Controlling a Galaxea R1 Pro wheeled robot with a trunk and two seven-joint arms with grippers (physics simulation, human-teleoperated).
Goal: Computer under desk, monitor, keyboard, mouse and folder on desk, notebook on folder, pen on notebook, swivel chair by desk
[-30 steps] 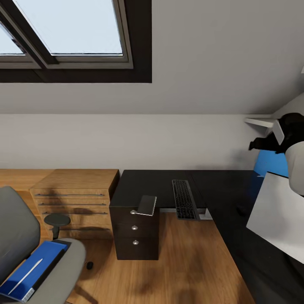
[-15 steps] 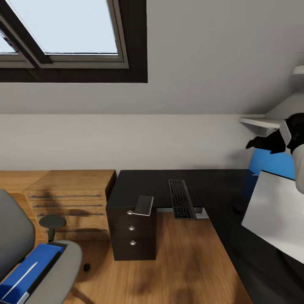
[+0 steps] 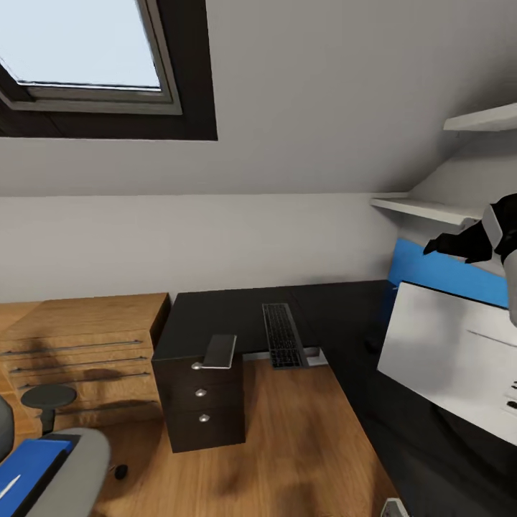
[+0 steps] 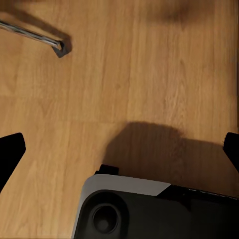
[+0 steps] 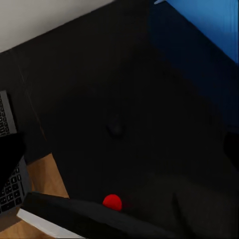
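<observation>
The monitor (image 3: 445,352) appears to be the pale grey panel looming over the right wing of the desk (image 3: 215,316), its red light (image 5: 112,201) glowing in the right wrist view; whether it rests on the top or hangs clear of it I cannot tell. The right gripper (image 3: 441,246) hovers just above its far upper edge, jaws wide apart and clamped on nothing. If the step is getting this monitor set on the desk, the claw should close on a firm edge, and the lift should stay level and well clear of the keyboard (image 3: 282,334), which lies at the desk's front edge near the inner corner. The left gripper (image 4: 121,149) hangs over the wood floor (image 4: 149,59), also spread and empty. By count: one keyboard, one swivel chair (image 3: 72,467) carrying one blue folder (image 3: 29,470), one small dark lump on the black desk, probably the mouse (image 3: 120,472), three drawer knobs (image 3: 200,393), two wall shelves (image 3: 424,208).
</observation>
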